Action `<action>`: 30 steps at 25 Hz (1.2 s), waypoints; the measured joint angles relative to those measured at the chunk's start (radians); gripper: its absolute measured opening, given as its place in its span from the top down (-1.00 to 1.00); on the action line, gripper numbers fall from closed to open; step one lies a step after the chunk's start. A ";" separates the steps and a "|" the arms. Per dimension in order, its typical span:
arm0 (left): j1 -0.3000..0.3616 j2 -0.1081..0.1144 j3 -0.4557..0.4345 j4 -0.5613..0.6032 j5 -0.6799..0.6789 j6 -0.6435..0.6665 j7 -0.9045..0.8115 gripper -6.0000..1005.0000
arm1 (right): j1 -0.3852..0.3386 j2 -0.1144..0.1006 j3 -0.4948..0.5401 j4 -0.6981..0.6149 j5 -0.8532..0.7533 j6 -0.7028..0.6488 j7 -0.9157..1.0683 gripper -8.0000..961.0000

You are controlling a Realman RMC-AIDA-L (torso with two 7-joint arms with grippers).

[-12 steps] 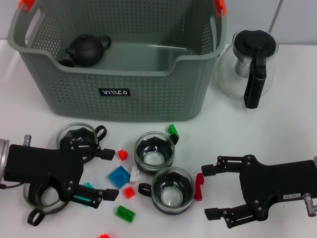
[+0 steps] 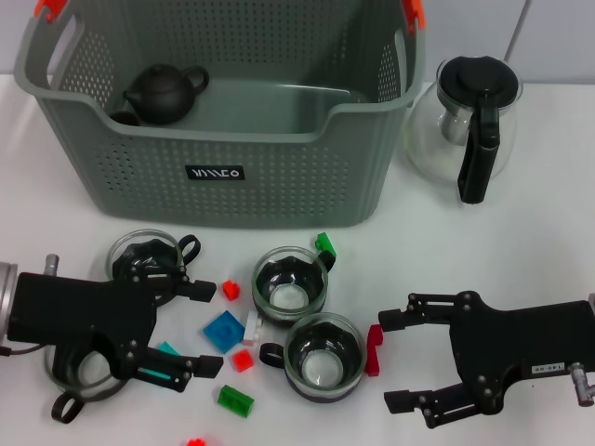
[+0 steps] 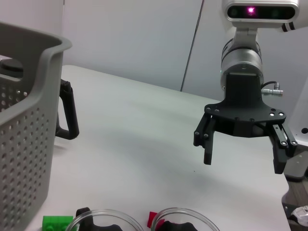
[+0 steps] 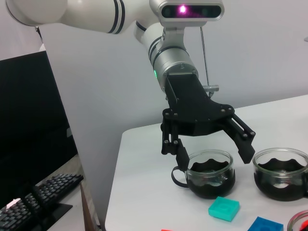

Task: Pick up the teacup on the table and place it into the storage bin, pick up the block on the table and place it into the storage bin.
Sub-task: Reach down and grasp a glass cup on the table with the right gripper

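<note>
A white desk (image 2: 548,232) carries the grey-green storage bin (image 2: 223,121) at its far side, a dark teapot (image 2: 165,91) inside. The right wrist view alone shows a black monitor (image 4: 33,125) and keyboard (image 4: 45,195) beyond the desk edge. Both arms hang low over the near desk: the left gripper (image 2: 204,327) spread wide, empty, above a teacup (image 2: 79,367); the right gripper (image 2: 398,358) equally open beside another teacup (image 2: 323,353). Small blocks, one blue block (image 2: 224,330), lie between.

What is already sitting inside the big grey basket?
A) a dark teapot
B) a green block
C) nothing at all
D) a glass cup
A: a dark teapot rests in the back left corner of the storage bin, while the glass cups and coloured blocks all lie on the table in front of it.
</note>
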 joint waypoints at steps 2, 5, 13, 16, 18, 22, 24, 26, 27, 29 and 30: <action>0.001 0.000 -0.001 -0.003 0.000 0.007 -0.003 -0.86 | 0.000 0.000 0.000 0.000 0.000 0.000 0.001 -0.91; 0.006 0.002 -0.021 -0.018 -0.005 0.040 -0.028 -0.86 | 0.001 0.000 0.003 -0.002 0.003 0.000 0.033 -0.91; 0.001 0.029 -0.193 -0.084 -0.008 0.139 -0.246 -0.86 | 0.064 -0.005 -0.037 -0.111 -0.061 0.000 0.398 -0.91; 0.000 0.036 -0.211 -0.079 -0.006 0.140 -0.260 -0.86 | 0.094 -0.004 -0.077 -0.171 -0.098 -0.022 0.539 -0.90; 0.002 0.039 -0.213 -0.078 -0.003 0.140 -0.261 -0.86 | 0.101 -0.004 -0.097 -0.197 -0.102 -0.052 0.560 -0.90; 0.004 0.042 -0.213 -0.077 -0.002 0.137 -0.261 -0.86 | 0.137 -0.009 -0.092 -0.209 -0.096 -0.120 0.562 -0.90; 0.003 0.043 -0.212 -0.075 -0.001 0.133 -0.261 -0.86 | 0.169 -0.017 -0.071 -0.193 -0.095 -0.162 0.582 -0.90; 0.001 0.043 -0.210 -0.073 -0.001 0.131 -0.260 -0.86 | 0.197 -0.023 -0.065 -0.190 -0.096 -0.190 0.622 -0.90; 0.001 0.042 -0.210 -0.073 0.000 0.130 -0.258 -0.86 | 0.209 -0.025 -0.070 -0.193 -0.100 -0.199 0.643 -0.89; 0.000 0.041 -0.211 -0.073 0.000 0.128 -0.256 -0.86 | 0.227 -0.026 -0.095 -0.199 -0.106 -0.200 0.661 -0.89; 0.000 0.041 -0.213 -0.073 0.000 0.127 -0.255 -0.86 | 0.233 -0.026 -0.108 -0.200 -0.108 -0.195 0.663 -0.89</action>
